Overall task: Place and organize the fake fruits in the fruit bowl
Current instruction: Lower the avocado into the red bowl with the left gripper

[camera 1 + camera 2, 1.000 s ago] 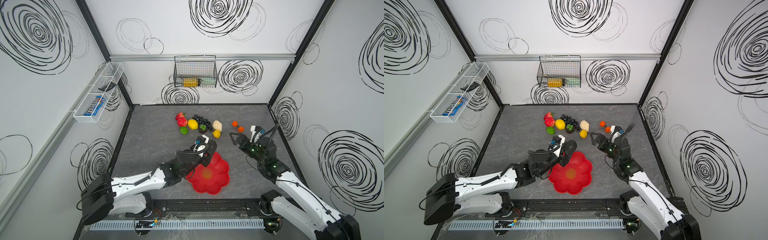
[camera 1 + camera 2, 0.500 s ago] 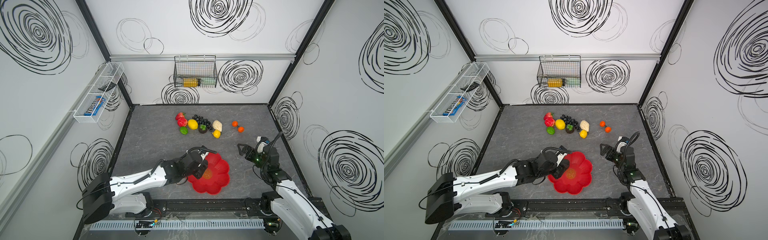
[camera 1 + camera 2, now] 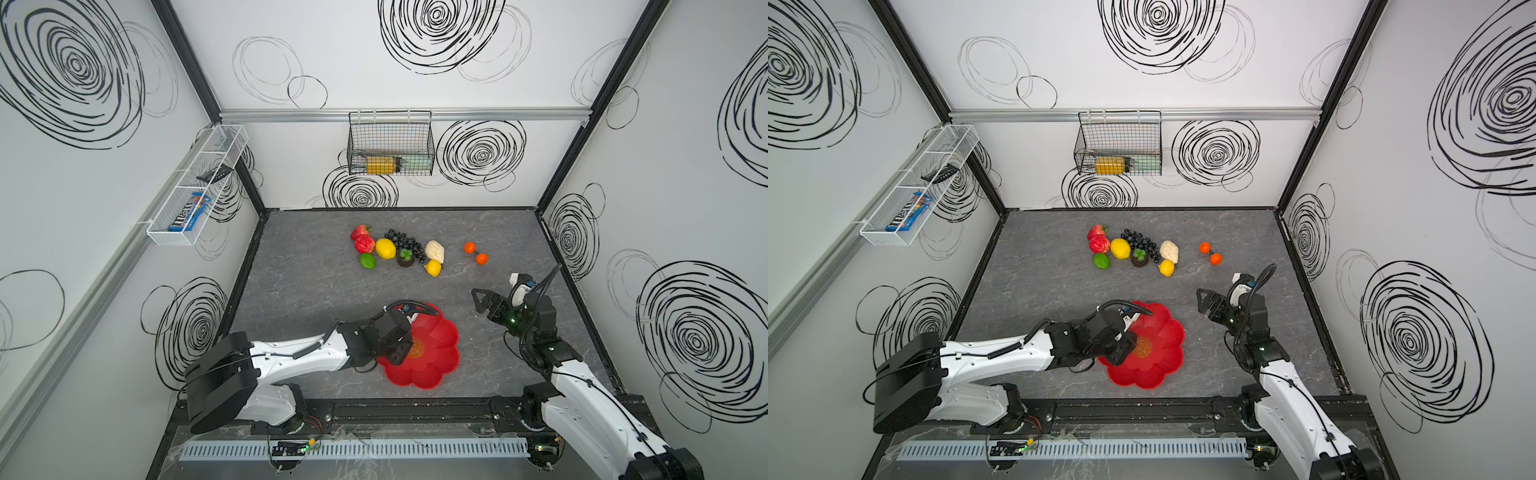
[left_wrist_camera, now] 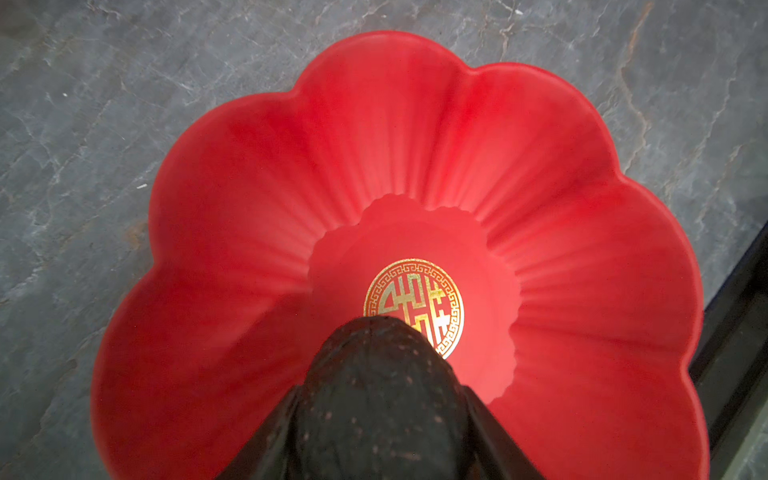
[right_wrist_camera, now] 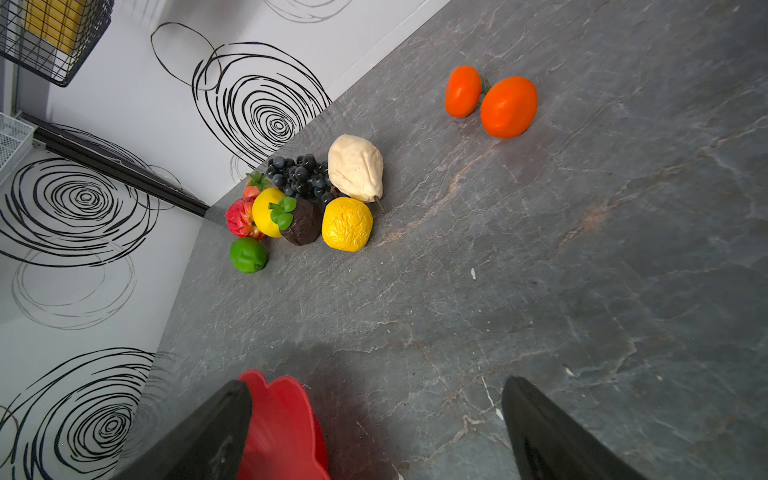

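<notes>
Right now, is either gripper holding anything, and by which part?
Left gripper holds the dark avocado by the sides of its wider part, narrow tip out over the fruit bowl. Right gripper is open and empty.

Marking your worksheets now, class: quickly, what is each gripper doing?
Left gripper: shut on the dark avocado, over the fruit bowl.
Right gripper: open, holding nothing.

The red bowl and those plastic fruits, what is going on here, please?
The left end effector holds a dark avocado over the middle of the red fruit bowl, which has no fruit in it yet. The right end effector hangs open and empty over the table beside the bowl. The other fruits lie clustered at the far side, two oranges slightly apart.
</notes>
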Controlling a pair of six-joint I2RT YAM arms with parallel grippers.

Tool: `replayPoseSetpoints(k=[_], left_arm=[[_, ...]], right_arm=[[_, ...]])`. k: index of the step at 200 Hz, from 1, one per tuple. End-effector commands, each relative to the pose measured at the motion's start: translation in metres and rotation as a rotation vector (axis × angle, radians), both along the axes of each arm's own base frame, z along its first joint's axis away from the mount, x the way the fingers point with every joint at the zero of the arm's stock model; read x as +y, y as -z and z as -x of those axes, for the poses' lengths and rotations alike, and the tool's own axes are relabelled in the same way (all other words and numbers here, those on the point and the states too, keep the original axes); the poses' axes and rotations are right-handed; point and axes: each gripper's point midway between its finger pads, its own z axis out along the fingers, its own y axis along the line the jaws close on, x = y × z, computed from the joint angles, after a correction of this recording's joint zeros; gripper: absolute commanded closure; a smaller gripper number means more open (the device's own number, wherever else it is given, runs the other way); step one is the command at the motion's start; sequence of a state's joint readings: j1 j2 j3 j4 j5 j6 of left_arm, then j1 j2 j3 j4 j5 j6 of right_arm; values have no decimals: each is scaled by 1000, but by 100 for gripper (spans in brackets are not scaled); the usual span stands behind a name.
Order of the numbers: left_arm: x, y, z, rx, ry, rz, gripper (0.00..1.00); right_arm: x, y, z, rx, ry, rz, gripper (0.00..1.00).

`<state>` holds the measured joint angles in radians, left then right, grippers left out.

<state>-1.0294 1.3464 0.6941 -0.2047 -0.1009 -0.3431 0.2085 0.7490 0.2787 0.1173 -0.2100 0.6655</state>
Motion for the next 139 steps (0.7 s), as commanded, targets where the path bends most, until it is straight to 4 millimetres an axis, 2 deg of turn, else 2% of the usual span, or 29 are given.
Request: replayPoseSetpoints(k=[1,28,88,139], left_arm=[[-2,-4,2,-3,16,13,41],[6,7,6,21,10,-18,40],[-2,17,16,66,43,-6,37],[1,27,18,71,44,-42,33]], right_arm=[[4,-6,-2,-25,-19,-14,2],[6,-3,-2,-11,-24,-25,2],[6,3,-4,17,-31,-38,2],[4,5,-3,28,-28,-48,2]])
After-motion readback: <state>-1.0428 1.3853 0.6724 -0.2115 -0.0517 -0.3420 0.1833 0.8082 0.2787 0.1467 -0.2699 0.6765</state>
